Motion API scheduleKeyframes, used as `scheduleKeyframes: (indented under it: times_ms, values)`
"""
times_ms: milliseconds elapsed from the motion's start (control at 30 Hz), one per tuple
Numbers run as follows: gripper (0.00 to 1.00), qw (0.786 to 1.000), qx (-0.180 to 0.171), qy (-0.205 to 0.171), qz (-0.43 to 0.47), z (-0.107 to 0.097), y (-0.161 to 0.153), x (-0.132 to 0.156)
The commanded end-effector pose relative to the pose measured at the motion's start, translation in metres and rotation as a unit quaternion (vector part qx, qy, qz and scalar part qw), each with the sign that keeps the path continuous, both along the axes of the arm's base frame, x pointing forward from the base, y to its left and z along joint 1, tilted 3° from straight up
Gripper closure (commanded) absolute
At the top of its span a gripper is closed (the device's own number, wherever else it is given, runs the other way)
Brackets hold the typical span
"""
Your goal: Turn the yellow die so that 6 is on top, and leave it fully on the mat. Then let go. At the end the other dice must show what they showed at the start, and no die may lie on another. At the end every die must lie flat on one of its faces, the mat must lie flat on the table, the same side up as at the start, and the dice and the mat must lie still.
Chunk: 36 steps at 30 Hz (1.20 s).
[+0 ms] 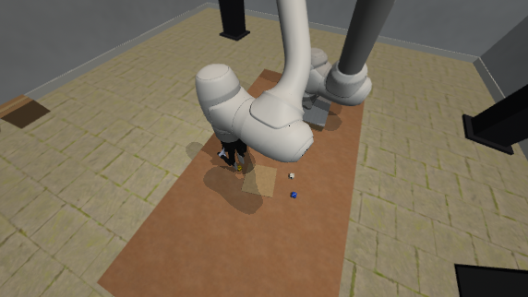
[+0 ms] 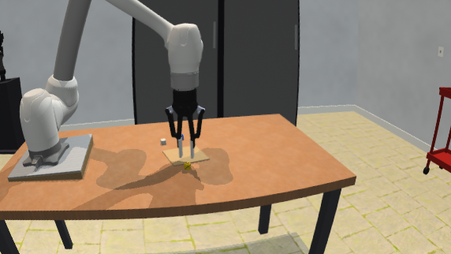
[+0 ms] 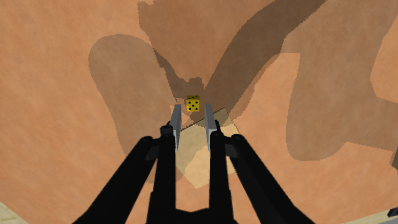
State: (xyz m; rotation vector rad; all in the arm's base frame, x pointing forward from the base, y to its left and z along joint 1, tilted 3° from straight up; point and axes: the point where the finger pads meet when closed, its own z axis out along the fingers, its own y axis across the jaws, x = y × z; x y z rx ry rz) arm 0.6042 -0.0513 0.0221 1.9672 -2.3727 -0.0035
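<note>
- At left in the exterior view, a pale arm (image 1: 277,124) (image 2: 184,51) rises from a gray base plate (image 1: 318,116) (image 2: 84,155) on the brown worktop (image 1: 222,249) (image 2: 276,158) (image 3: 40,100) and reaches over to the middle.
- Right of the base, a white die (image 1: 291,175) (image 2: 163,141) rests on the worktop, off the tan mat (image 1: 263,182) (image 2: 202,157) (image 3: 200,167).
- Next, a blue die (image 1: 294,195) (image 2: 181,136), partly hidden behind a finger, sits on the worktop beyond the mat.
- At center, the black pincer (image 1: 238,164) (image 2: 186,156) (image 3: 193,113) points down, its pale fingers narrowly parted with nothing between them.
- Below and in front of the fingertips, the yellow die (image 1: 239,168) (image 2: 188,166) (image 3: 193,104) stands on the worktop, outside the mat and just beside its edge; the wrist view shows five pips on its broad visible face.
- Behind the worktop stands a dark cabinet (image 2: 256,59).
- At far right, a red cart (image 2: 435,130) stands on the pale floor, cut off by the frame.
</note>
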Motion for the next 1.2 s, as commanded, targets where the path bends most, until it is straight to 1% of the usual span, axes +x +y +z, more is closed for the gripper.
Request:
scheduleKeyframes:
  times_ms: [0, 500, 1167]
  values:
    - [0.79, 1.000, 0.000, 0.000, 0.000, -0.005, 0.000, 0.000]
    - [0.79, 1.000, 0.000, 0.000, 0.000, -0.016, -0.001, -0.001]
    - [0.79, 1.000, 0.000, 0.000, 0.000, -0.018, -0.001, -0.001]
